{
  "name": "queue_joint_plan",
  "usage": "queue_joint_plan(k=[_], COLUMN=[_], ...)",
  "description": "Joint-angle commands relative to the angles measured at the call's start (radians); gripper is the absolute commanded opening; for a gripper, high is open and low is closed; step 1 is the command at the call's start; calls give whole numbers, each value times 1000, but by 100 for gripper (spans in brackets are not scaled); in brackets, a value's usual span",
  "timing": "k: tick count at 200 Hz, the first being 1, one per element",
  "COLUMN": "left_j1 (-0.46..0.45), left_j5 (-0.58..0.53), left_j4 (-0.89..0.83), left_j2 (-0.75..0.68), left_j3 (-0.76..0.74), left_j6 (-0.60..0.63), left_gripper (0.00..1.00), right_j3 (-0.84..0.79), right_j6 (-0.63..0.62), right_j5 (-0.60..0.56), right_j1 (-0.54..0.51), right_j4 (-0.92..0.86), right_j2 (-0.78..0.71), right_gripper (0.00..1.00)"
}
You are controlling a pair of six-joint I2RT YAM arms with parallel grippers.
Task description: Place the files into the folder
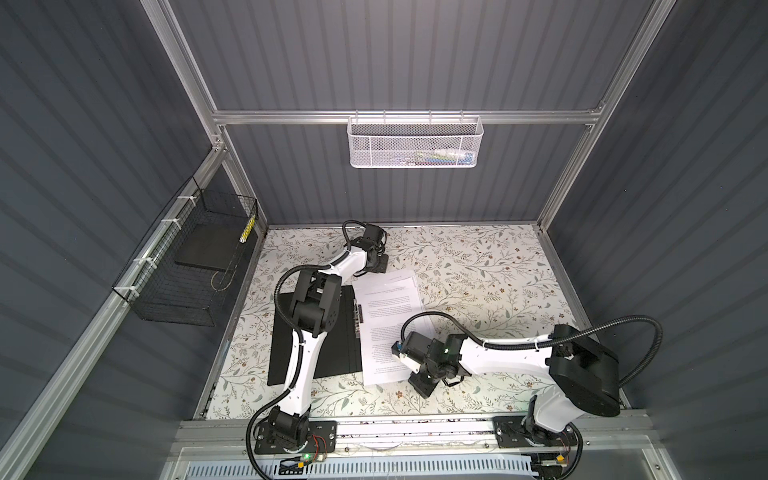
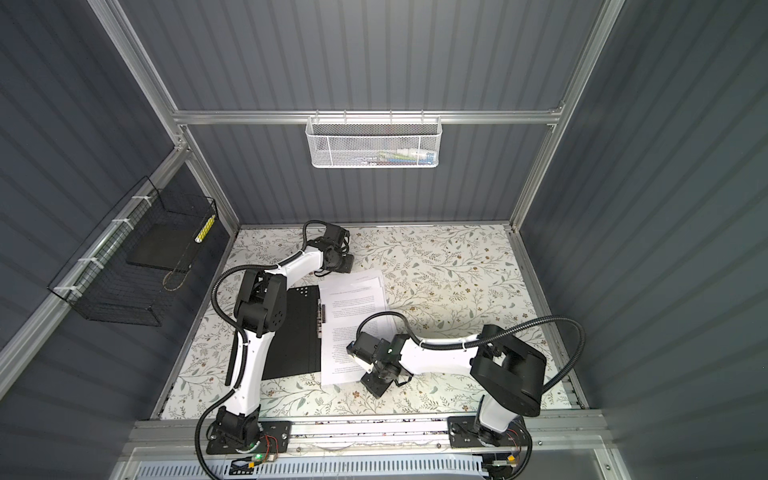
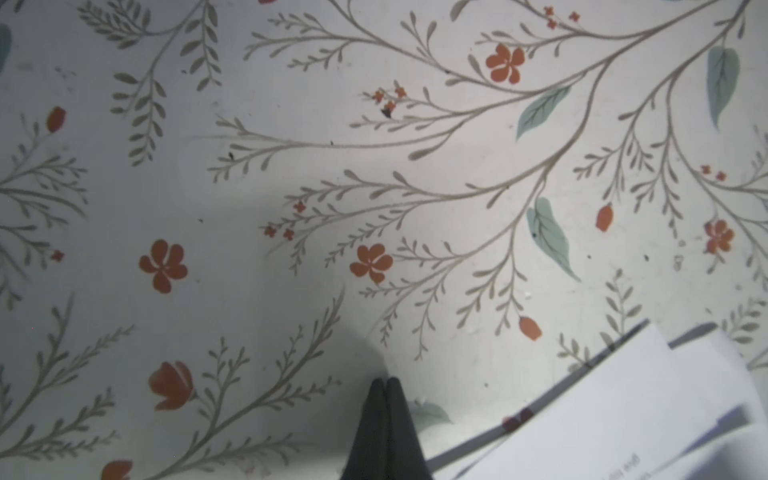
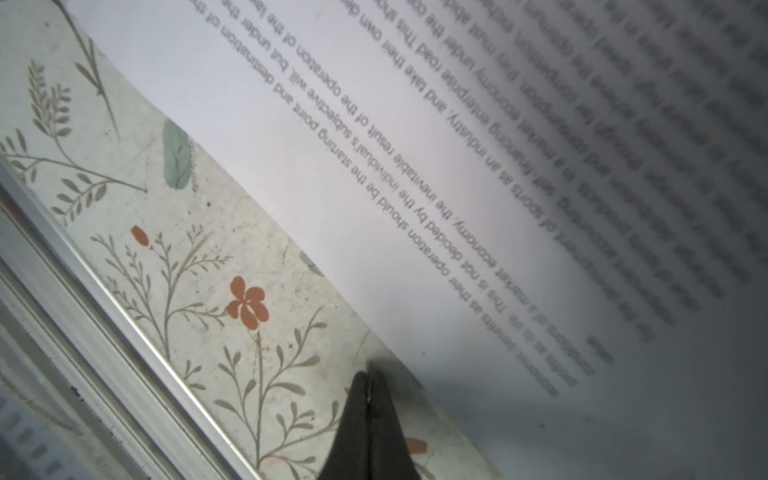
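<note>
The folder (image 1: 345, 332) (image 2: 299, 332) lies open with its black inside up, on the left of the floral table, partly under my left arm. Its metal clip (image 1: 359, 318) runs along its right edge. The files (image 1: 386, 307) (image 2: 353, 307), white printed sheets slightly fanned, lie just right of the clip. My left gripper (image 3: 385, 380) (image 1: 380, 264) is shut on nothing, on the table beside the files' (image 3: 623, 407) far corner. My right gripper (image 4: 369, 374) (image 1: 422, 386) is shut, tips right at the near edge of the files (image 4: 415, 166); no sheet shows between the fingers.
A black wire basket (image 1: 187, 266) on the left wall holds a black slab (image 1: 208, 249). On the back rail hangs a white mesh basket (image 1: 415, 141). An aluminium rail (image 1: 415, 428) (image 4: 104, 299) borders the table's front, close to my right gripper.
</note>
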State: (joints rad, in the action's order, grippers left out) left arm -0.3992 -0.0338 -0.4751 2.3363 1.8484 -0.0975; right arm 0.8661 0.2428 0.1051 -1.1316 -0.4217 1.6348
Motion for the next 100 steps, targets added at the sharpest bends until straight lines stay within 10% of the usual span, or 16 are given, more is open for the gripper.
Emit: queue_joint_plan(k=[1,100], left_j1=[2,-9], left_j5=[49,83], left_j4=[-96,-177], left_j2=[-34,-118], left_j3=[-104,-208], left_j6=[-3,76], left_gripper=[0,0], right_j3=[23,78], right_j6=[13,62], right_j5=[-47,-103], right_j1=[-4,33], right_j4=[-2,25], right_j2=[28,85], right_gripper=[0,0])
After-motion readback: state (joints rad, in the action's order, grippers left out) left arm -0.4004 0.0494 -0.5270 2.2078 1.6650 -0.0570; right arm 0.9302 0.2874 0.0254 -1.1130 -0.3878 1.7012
